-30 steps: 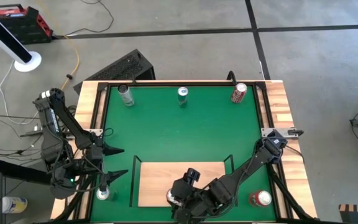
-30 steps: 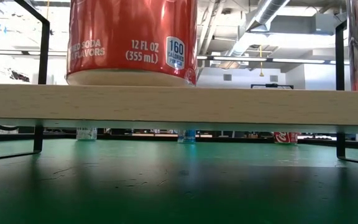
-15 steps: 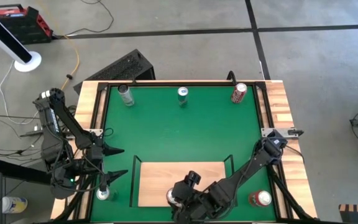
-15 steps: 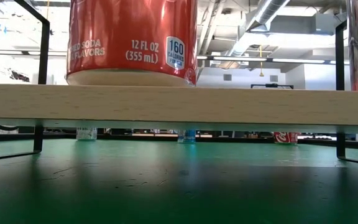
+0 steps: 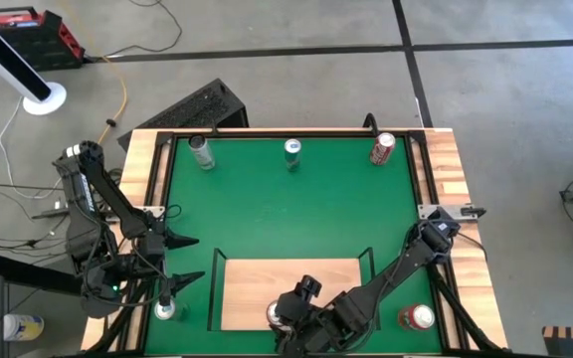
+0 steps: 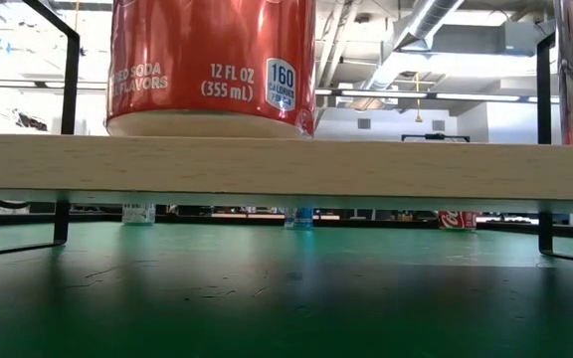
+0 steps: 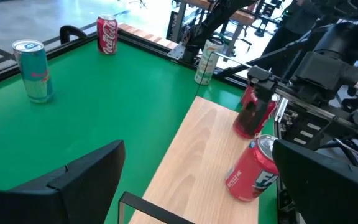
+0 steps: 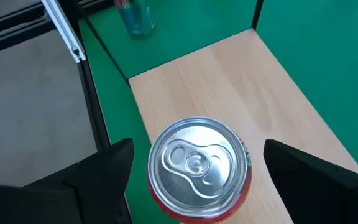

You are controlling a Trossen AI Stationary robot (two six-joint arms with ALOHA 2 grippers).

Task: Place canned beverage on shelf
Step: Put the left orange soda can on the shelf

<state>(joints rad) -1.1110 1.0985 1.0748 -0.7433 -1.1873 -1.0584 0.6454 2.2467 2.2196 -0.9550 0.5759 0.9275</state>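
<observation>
My right pincer (image 8: 194,171) stands open above a red aluminium soda can (image 8: 197,168) that sits upright on the shelf (image 5: 257,283), a flat pale-wood board with visible grain, edged by thin black rails, lying at the near edge of the green-matted worktop (image 5: 286,209). My fingers (image 8: 98,174) flank the can's silver pull-tab lid without touching it. From above, my right arm hides most of that can near the board's near edge.

My left pincer (image 5: 172,261) waits open at the worktop's left edge, beside a slim silver can (image 5: 166,310) in the near-left corner.

Along the far edge stand three more cans: a grey one (image 5: 202,152), a teal one (image 5: 292,151) and a red cola can (image 5: 382,148). Another red can (image 5: 417,317) stands in the near-right corner.

The table-height view shows the printing on the shelved can (image 6: 212,65), its rounded base resting on the board's smooth edge (image 6: 286,164). My left wrist view shows that can (image 7: 250,168) from the side, glossy, with my right arm's dark hardware just behind it.
</observation>
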